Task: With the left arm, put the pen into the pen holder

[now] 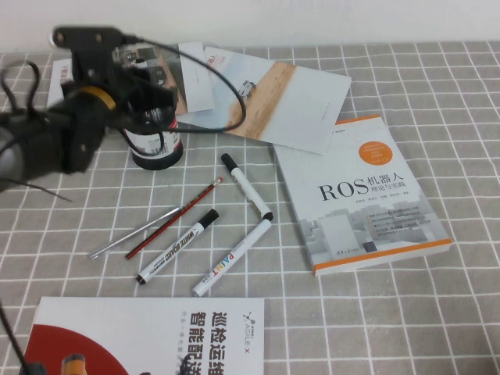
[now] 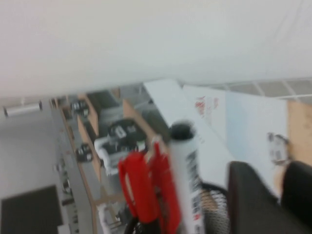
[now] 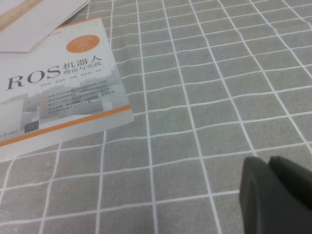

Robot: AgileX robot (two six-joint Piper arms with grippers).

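The black mesh pen holder (image 1: 156,147) stands at the back left of the table, partly hidden by my left arm. In the left wrist view the pen (image 2: 186,165), white with dark print and a black cap, stands upright in the holder (image 2: 214,210) beside a red-handled item (image 2: 144,187). My left gripper (image 1: 152,92) hovers just above the holder. Its two fingers (image 2: 251,195) are apart and hold nothing; the gripper (image 2: 273,170) is beside the pen and not touching it. My right gripper (image 3: 265,163) is shut and empty above bare checked cloth, out of the high view.
A slim white marker (image 1: 244,186), a whiteboard marker (image 1: 178,246), a PAINT marker (image 1: 230,258), a red pencil (image 1: 176,217) and a silver pen (image 1: 137,234) lie mid-table. A ROS book (image 1: 359,195) lies right, leaflets (image 1: 266,94) behind, a booklet (image 1: 148,336) in front.
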